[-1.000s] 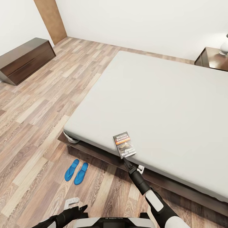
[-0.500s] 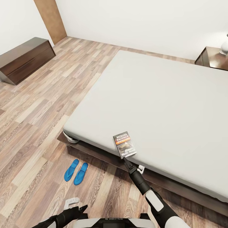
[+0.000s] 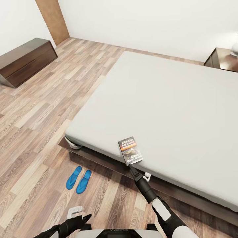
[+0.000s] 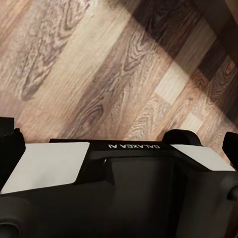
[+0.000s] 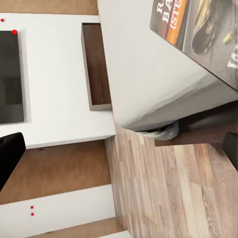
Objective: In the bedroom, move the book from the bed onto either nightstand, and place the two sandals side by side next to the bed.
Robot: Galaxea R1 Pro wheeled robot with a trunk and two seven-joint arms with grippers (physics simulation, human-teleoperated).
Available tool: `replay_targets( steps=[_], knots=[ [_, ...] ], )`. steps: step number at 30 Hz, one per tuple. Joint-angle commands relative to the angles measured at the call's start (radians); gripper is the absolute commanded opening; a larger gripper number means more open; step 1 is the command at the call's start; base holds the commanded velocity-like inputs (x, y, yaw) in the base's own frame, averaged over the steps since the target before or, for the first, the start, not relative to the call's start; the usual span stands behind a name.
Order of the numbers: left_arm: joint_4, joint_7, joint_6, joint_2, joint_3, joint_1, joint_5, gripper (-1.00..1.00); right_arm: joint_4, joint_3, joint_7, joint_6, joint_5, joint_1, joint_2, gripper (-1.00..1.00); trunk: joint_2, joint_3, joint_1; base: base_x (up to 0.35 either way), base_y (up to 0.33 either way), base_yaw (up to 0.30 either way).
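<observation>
The book (image 3: 130, 151) lies flat on the near edge of the bed (image 3: 172, 109), its dark cover with the orange band facing up. My right gripper (image 3: 131, 167) reaches up from below, its tip just short of the book's near corner. In the right wrist view the book (image 5: 198, 29) lies ahead of the fingers (image 5: 10, 153), which stand wide apart and open with nothing between them. The two blue sandals (image 3: 79, 177) lie side by side on the floor by the bed's foot corner. My left gripper (image 3: 86, 217) hangs low near my trunk, open (image 4: 119, 144) over my own base.
A nightstand (image 3: 223, 59) with a white lamp (image 3: 235, 48) stands at the bed's far right. A long low dark cabinet (image 3: 26, 61) lines the left wall beside a brown door (image 3: 53, 19). Wood-plank floor (image 3: 49, 109) stretches left of the bed.
The head view has shifted slightly, so everything sits a little differently in the frame. Neither arm, the book nor the sandals has visibly moved.
</observation>
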Motion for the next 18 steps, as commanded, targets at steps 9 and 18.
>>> replay_targets(
  steps=[9, 18],
  knots=[
    [0.001, -0.001, -0.007, 0.000, 0.006, -0.001, -0.011, 1.00, 0.000, 0.002, 0.003, 0.010, -0.010, 0.000, 0.000, 1.00, -0.064, -0.029, 0.035, 0.000, 0.000, 0.000],
    [0.001, -0.001, -0.007, 0.000, 0.006, 0.000, -0.011, 1.00, 0.000, 0.003, 0.003, 0.009, -0.010, 0.000, 0.000, 1.00, -0.127, -0.057, 0.069, 0.000, 0.000, 0.000]
  ],
)
